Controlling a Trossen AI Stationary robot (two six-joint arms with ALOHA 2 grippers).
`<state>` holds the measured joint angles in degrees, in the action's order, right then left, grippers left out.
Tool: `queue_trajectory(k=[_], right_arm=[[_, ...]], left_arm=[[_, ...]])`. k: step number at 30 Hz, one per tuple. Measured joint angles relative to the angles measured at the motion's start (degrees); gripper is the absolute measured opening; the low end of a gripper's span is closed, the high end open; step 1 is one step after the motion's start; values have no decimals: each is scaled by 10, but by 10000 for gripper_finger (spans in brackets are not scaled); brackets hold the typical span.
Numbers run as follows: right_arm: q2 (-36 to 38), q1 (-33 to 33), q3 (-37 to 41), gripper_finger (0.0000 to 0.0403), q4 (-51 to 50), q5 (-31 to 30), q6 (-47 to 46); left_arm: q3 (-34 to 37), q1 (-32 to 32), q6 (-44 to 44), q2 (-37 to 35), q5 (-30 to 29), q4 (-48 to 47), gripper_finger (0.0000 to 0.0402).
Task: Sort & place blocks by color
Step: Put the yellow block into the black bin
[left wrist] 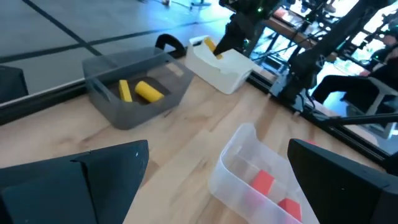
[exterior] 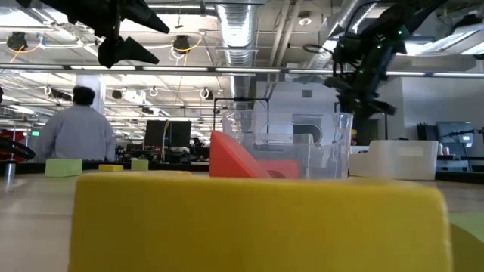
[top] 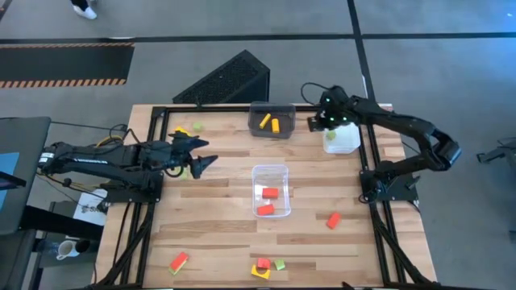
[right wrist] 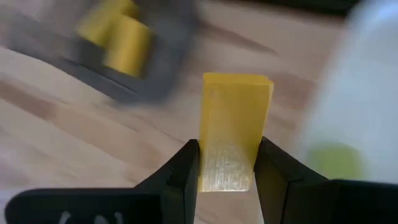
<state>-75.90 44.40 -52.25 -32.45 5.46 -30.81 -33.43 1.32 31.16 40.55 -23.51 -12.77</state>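
Observation:
My right gripper [right wrist: 227, 150] is shut on a yellow bar block [right wrist: 235, 112] and hangs over the far part of the table, between the dark bin [top: 272, 121] and the white bin [top: 343, 138]. The dark bin holds two yellow blocks [left wrist: 140, 91]. A light green block [right wrist: 336, 160] lies in the white bin. Red blocks [top: 268, 201] lie in the clear bin [top: 270, 171] at mid-table. My left gripper [top: 203, 159] hovers open over the table's left part, holding nothing. My right gripper pinches the yellow bar by its two long sides [right wrist: 227, 168] between its two fingers, at the bar's near end. The rest of the bar sticks out past the fingertips. The fingers slant downward and lie along the bar, which is lifted clear of the table.
Loose blocks lie on the table: a red one [top: 333, 219] at the near right, a red and green pair [top: 179, 261] at the near left, a small cluster [top: 266, 267] at the near edge, and yellow and green ones [top: 189, 128] at the far left. A person [exterior: 76, 132] stands beyond the table.

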Motion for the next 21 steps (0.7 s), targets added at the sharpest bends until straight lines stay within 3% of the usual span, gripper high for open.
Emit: queue_trajectory(k=[5, 12, 21], right_arm=[[-63, -36, -45, 125, 75, 24, -26], [-190, -52, -164, 124, 65, 26, -6], [-295, -55, -287, 124, 10, 25, 26]], left_arm=[[0, -5, 5, -1, -3, 0, 366], [0, -6, 5, -1, -3, -3, 366], [0, -6, 0, -1, -3, -3, 366]])
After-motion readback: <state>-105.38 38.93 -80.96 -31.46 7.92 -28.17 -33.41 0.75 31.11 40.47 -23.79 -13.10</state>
